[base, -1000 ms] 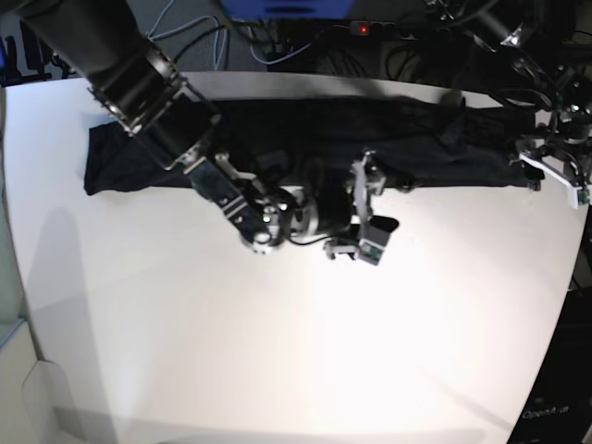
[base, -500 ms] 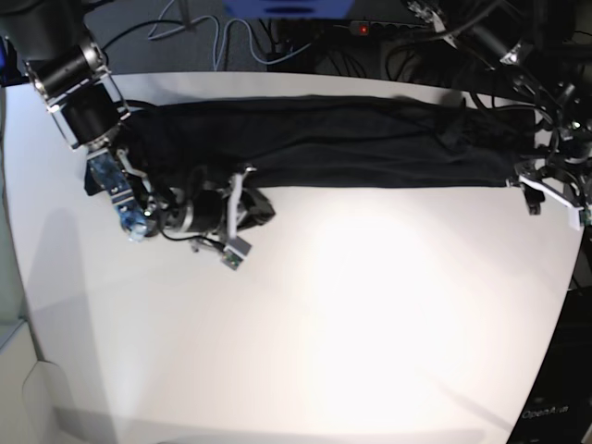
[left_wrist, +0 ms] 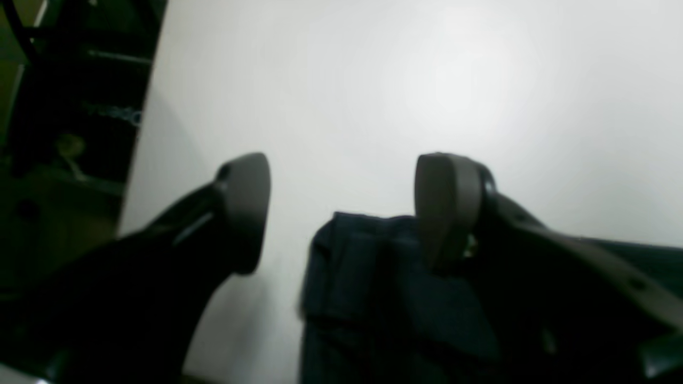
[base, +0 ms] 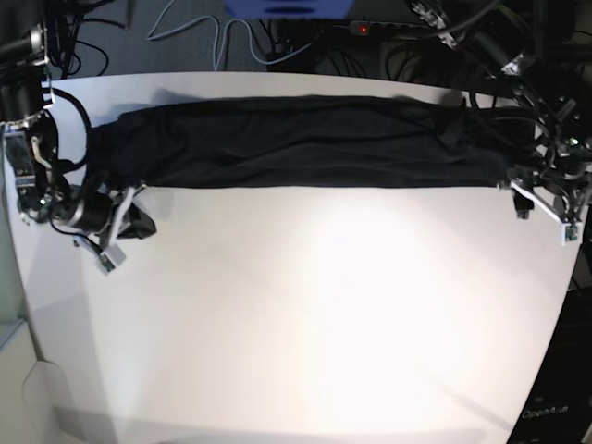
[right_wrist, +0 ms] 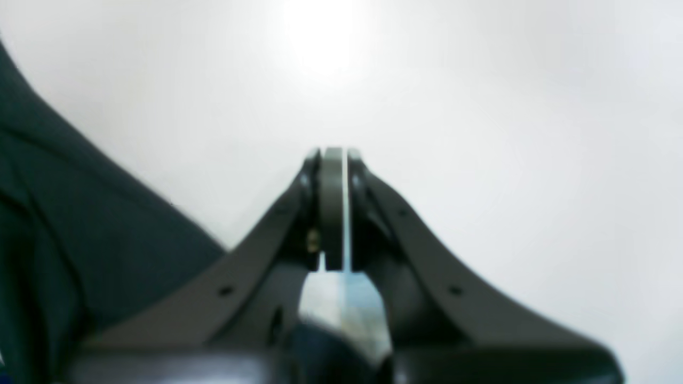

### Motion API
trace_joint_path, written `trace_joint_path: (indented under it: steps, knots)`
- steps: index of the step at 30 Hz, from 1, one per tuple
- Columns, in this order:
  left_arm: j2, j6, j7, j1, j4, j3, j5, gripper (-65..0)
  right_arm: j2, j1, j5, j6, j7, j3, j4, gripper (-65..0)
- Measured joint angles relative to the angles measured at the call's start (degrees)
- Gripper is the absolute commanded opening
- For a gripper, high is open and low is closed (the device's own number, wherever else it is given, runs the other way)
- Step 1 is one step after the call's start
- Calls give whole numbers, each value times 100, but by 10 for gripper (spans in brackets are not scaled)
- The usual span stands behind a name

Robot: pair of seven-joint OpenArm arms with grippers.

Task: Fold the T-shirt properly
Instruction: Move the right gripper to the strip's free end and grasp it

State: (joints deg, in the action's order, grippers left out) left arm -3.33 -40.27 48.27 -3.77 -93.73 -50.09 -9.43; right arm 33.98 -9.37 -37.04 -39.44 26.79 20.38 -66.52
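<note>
The near half of the tabletop (base: 305, 342) is bare white, lit by a bright patch at its middle. Further back, at the left edge, the right gripper (base: 139, 222) lies low over the surface with its fingers (right_wrist: 333, 208) pressed flat together and nothing between them; in its wrist view the shirt (base: 314, 143) is only a dark fold off to the side, apart from the tips. At the right edge the left gripper (base: 541, 199) sits at the shirt's end with its fingers (left_wrist: 445, 208) spread wide, one over the corner of the cloth, the other over bare table, gripping nothing. The shirt lies as a long, narrow, wrinkled band along the far edge, reaching nearly from the left edge to the right.
</note>
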Motion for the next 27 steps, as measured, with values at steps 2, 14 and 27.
trace_joint_path:
  steps: [2, 14, 27]
  knots:
    - [-103, 2, 184, -4, -2, -7, -20, -243, 94, 328, 2, -9, 52, -190, -236, -650]
    - [-326, 0, 310, 614, 48, 48, -24, -243, 264, 1652, 173, -17, 61, -994, -2124, -650]
    - [-354, 22, 203, 708, 651, 525, -17, -243, -149, 2400, 807, -17, -15, -1875, -2083, -650]
